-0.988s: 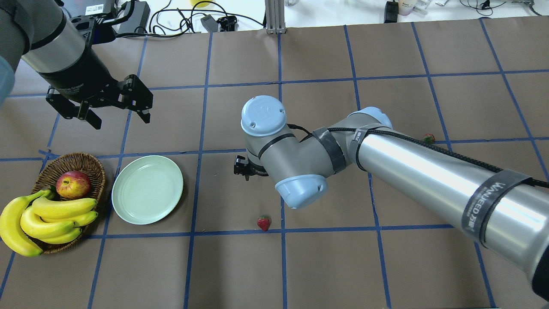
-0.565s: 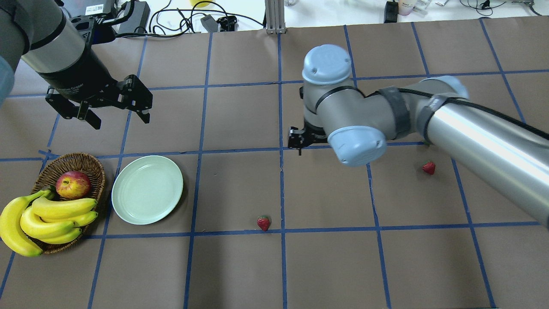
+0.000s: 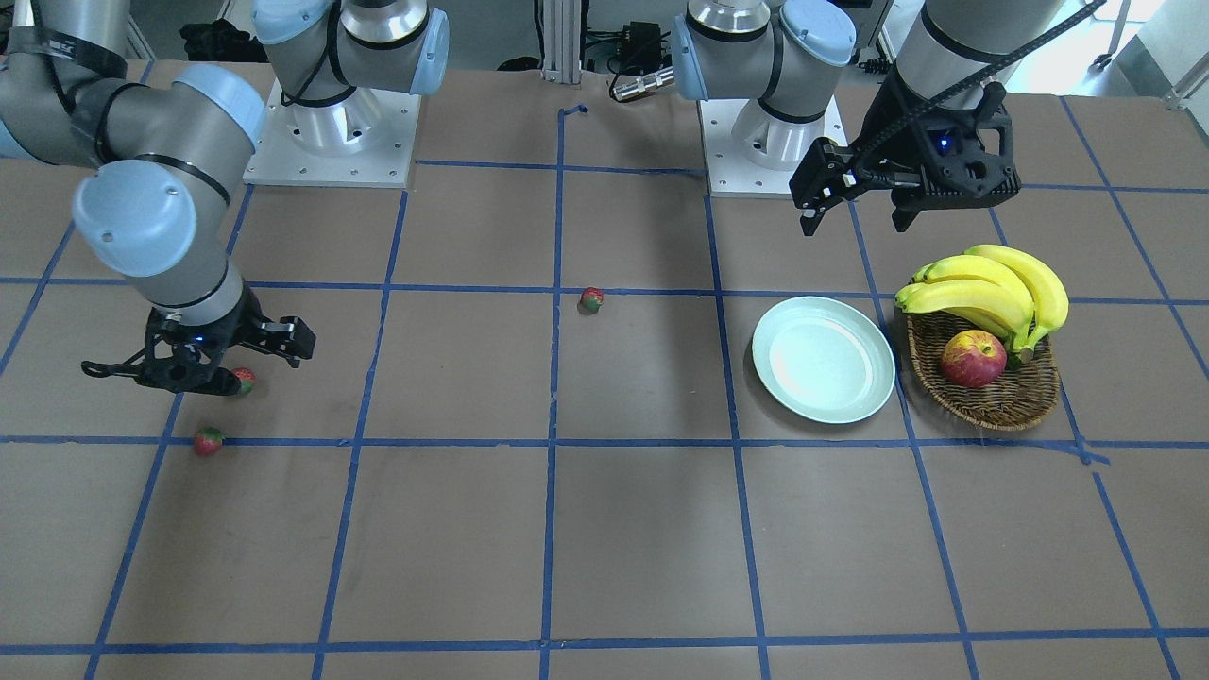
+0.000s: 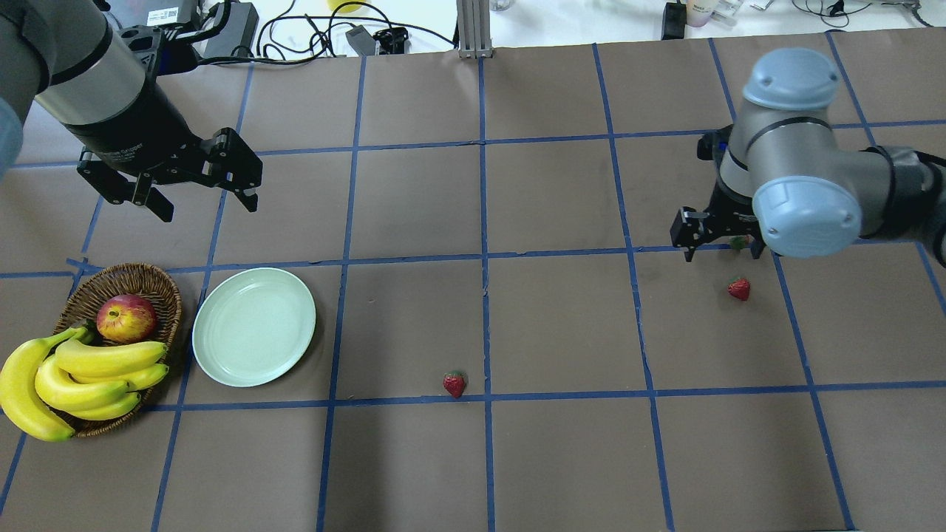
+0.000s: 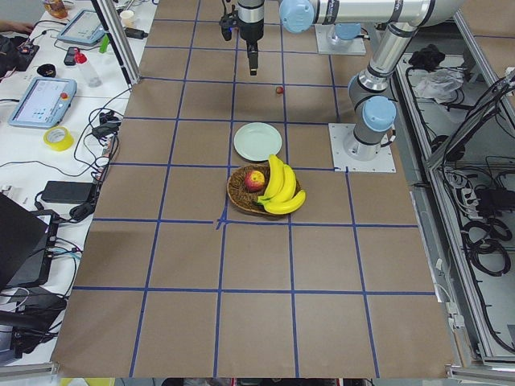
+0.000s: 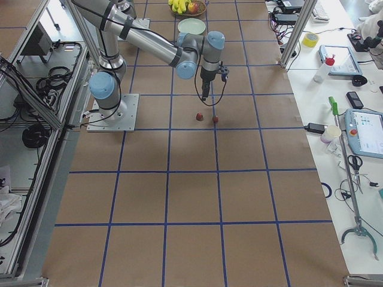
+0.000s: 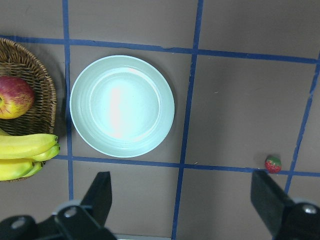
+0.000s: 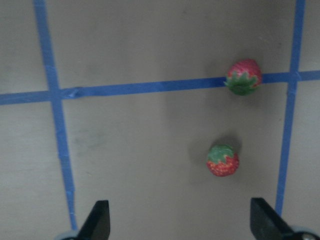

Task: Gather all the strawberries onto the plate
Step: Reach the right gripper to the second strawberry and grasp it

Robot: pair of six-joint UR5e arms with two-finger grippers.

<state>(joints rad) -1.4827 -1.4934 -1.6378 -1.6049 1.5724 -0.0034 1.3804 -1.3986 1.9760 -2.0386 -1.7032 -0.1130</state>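
R pincer (image 8: 182, 225) spread wide, gripping nothing, hovers over one strawberry (image 8: 223, 160) w/ a second strawberry (image 8: 243, 76) just beyond on a blue tape line; their green caps face each other, long axes roughly in line. L pincer (image 4: 207, 203) also spread, empty, up near the plate (image 4: 253, 326), which is round, shallow, glossy mint. Third strawberry (image 4: 454, 384), red & dimpled, lies mid brown-paper worktop (image 4: 562, 458), well apart from the plate.

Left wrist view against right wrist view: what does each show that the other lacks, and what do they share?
Only left wrist: the plate, basket, apple, bananas, lone strawberry. Only right wrist: tape-line strawberry and bare-paper strawberry. Both: brown table, blue tape, an open gripper at the bottom edge: left gripper, right gripper.
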